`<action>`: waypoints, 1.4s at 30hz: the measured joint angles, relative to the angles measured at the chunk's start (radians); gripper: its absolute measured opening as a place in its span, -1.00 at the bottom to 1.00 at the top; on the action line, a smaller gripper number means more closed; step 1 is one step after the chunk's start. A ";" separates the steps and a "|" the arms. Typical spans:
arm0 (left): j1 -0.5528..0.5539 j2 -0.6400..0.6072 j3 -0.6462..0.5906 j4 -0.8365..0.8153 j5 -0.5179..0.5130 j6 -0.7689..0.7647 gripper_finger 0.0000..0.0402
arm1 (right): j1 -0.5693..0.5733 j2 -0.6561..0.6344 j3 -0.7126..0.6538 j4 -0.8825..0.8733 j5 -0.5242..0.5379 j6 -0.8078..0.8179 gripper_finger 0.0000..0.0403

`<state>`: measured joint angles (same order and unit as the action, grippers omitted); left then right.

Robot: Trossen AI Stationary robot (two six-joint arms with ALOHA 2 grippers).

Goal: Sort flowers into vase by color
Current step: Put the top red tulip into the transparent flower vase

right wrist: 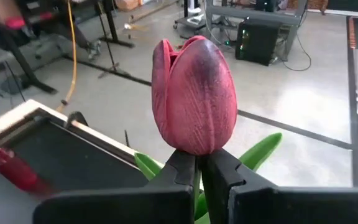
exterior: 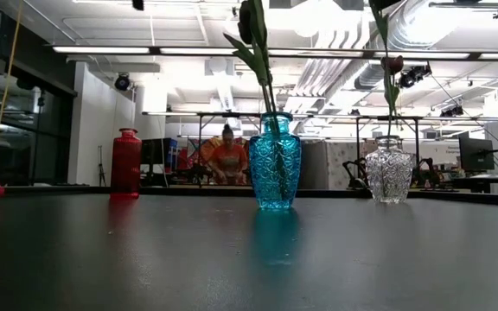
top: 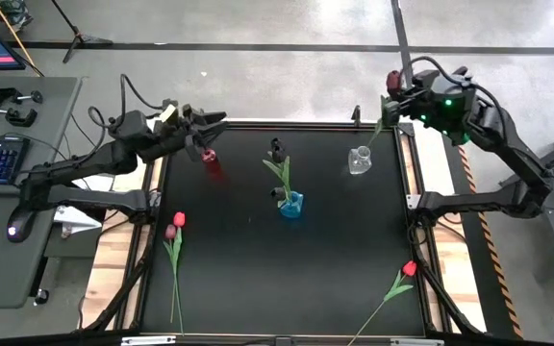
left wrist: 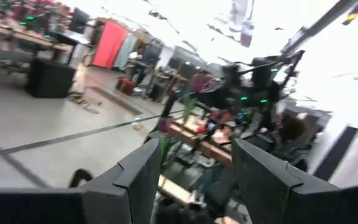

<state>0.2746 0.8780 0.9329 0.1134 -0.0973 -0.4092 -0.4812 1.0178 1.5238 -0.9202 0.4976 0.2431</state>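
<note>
While you look down from above, your right gripper (top: 390, 85) hangs beyond the clear vase (top: 359, 160), left gripper (top: 203, 128) over the red vase (top: 211, 163). At tabletop (exterior: 249, 259) level, a stem dangles above the clear vase. Left wrist: fingers spread, empty. Right wrist: closed under the maroon tulip (right wrist: 194, 96); it looks light and floppy, so hold the stem, not the head.

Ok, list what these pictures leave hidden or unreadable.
- Tulip stem, right wrist view: hidden behind the right end effector.
- Blue vase's flower, low view: head cut by the top edge.
- Left wrist view: blurred, table unseen.
</note>
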 joint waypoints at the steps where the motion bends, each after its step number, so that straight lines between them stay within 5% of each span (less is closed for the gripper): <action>1: -0.012 0.007 0.000 0.022 0.000 0.000 -0.07 | 0.000 0.007 0.000 -0.004 0.001 -0.007 -1.00; 14: -0.081 0.030 0.000 0.065 -0.070 0.064 -0.07 | -0.004 0.070 -0.002 0.003 0.055 0.017 -1.00; 28: -0.079 -0.017 0.000 0.068 -0.100 0.195 -0.07 | -0.002 0.056 -0.161 0.101 0.048 0.072 -1.00; 42: -0.057 -0.081 0.000 0.067 -0.110 0.177 -0.07 | 0.070 0.067 -0.193 -0.127 0.127 0.353 -0.98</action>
<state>0.2176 0.7967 0.9329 0.1802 -0.2077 -0.2325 -0.4107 1.0848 1.3305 -1.0471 0.6247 0.5959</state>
